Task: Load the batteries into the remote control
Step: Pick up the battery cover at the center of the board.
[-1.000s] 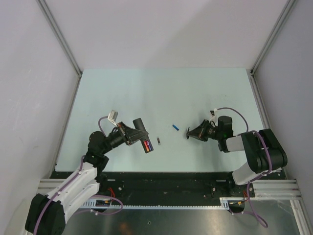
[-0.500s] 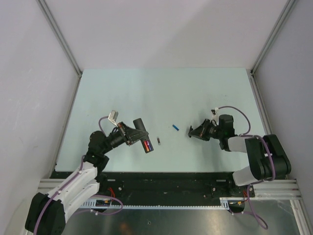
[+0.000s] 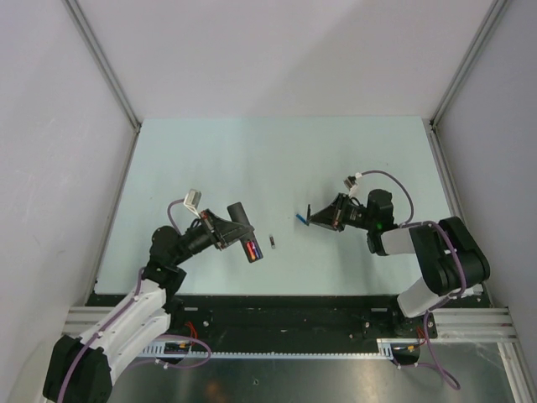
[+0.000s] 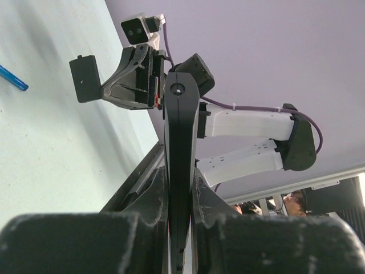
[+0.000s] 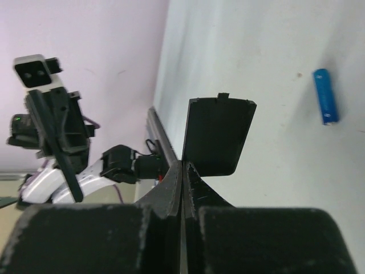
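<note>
Top external: right tool [image 3: 315,217], pinching the back panel [image 5: 219,134], just swung beside the blue battery [image 3: 299,218] — still unloaded; left tool [image 3: 225,232] clamps remote [image 3: 245,235].

The remote control [image 4: 181,142] is seen edge-on, clamped between the left jaws at bottom centre and projecting upward. Beyond it, at upper left, a small black back panel [image 4: 85,78] is held at the tips of the right jaws, seen against the tabletop [image 4: 51,160]. A blue battery [image 4: 12,78] lies on the tabletop at the left edge, apart from the back panel. The white right arm [image 4: 245,123] is seen extending to the right.
</note>
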